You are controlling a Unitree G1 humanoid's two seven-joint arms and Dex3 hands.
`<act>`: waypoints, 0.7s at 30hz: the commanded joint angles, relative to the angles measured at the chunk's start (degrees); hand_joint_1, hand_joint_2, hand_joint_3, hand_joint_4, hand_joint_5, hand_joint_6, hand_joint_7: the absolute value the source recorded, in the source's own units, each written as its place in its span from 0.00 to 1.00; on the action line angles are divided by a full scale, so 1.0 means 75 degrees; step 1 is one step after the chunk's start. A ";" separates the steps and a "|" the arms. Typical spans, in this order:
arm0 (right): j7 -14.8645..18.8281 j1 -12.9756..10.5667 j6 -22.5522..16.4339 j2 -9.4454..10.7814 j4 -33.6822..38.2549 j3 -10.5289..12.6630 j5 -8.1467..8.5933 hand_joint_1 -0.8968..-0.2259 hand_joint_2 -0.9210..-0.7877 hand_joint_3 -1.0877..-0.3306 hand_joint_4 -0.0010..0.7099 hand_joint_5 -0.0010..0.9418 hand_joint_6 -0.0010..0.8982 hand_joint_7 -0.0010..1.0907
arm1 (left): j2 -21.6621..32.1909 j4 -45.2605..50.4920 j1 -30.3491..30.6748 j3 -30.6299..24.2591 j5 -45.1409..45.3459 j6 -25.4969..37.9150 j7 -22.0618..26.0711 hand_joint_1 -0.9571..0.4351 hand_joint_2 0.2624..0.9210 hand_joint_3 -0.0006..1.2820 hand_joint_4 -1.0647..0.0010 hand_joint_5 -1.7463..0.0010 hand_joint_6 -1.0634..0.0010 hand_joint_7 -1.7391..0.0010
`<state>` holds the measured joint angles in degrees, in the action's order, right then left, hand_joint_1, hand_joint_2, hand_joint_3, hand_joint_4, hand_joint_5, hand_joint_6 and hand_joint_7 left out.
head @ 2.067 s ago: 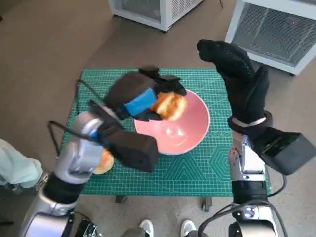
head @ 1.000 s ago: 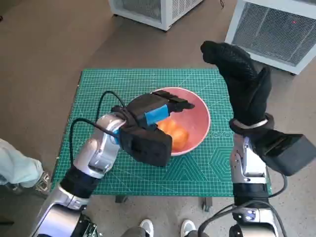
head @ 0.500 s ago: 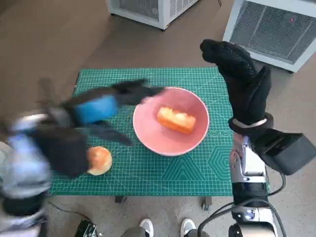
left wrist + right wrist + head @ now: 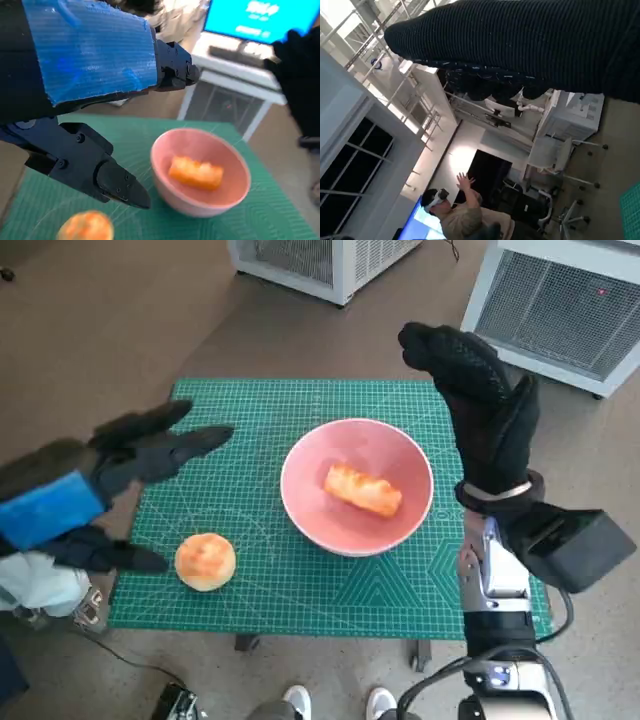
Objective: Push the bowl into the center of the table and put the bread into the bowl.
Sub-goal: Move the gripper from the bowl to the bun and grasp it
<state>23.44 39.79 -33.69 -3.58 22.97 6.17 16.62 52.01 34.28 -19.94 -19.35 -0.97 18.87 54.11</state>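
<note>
A pink bowl (image 4: 402, 523) stands near the middle of the green mat (image 4: 280, 410), with an oblong piece of bread (image 4: 362, 490) lying in it; the left wrist view shows the bowl (image 4: 235, 192) and that bread (image 4: 196, 172) too. A round bun (image 4: 205, 561) lies on the mat near its front left corner, also seen blurred as the bun (image 4: 84, 226) in the left wrist view. My left hand (image 4: 95, 490) hovers off the mat's left edge, fingers spread, holding nothing. My right hand (image 4: 480, 405) is raised upright above the mat's right side, empty.
White cabinets (image 4: 560, 300) stand on the floor behind the table. A pale cloth-covered shape (image 4: 40, 585) lies at the left beside the table. A person (image 4: 455, 215) with a raised hand shows far off in the right wrist view.
My left hand let go of the oblong bread into the bowl and drew back left, off the mat. The right hand has stayed raised.
</note>
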 commanded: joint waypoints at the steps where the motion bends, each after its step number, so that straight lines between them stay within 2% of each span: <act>1: 0.0075 0.0032 0.0092 0.0058 0.0194 -0.0045 0.0020 0.28 0.00 0.43 0.27 0.00 0.09 0.38 | 0.0224 0.0208 0.0606 -0.0145 0.0005 -0.0130 -0.0073 0.44 0.71 0.00 0.98 0.99 0.76 0.98; 9: 0.0247 0.0143 0.0115 0.0097 0.0320 -0.0070 0.0146 0.29 0.00 0.43 0.26 0.00 0.08 0.39 | 0.0263 0.0252 0.1340 0.0115 0.0382 -0.0152 -0.0376 0.45 0.72 0.00 0.95 0.99 0.75 0.98; 13: 0.0333 0.0176 0.0126 0.0093 0.0351 -0.0076 0.0220 0.29 0.00 0.43 0.26 0.00 0.08 0.39 | 0.0571 0.0457 0.1520 0.0422 0.0816 0.0251 -0.0427 0.48 0.71 0.00 0.94 0.99 0.76 0.99; 17: 0.0417 0.0211 0.0125 0.0076 0.0391 -0.0066 0.0254 0.30 0.00 0.43 0.26 0.00 0.07 0.40 | 0.0652 0.0570 0.1591 0.0997 0.1424 0.0628 -0.0643 0.49 0.71 0.00 0.94 1.00 0.77 0.99; 21: 0.0481 0.0240 0.0139 0.0061 0.0411 -0.0044 0.0284 0.30 0.00 0.43 0.26 0.00 0.07 0.40 | 0.0365 0.0347 0.1626 0.1593 0.1908 0.0564 -0.1092 0.51 0.71 0.00 0.93 1.00 0.76 0.99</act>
<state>26.19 41.74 -33.45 -3.26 25.10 5.80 18.14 55.84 37.37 -8.56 -10.60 10.80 23.17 48.32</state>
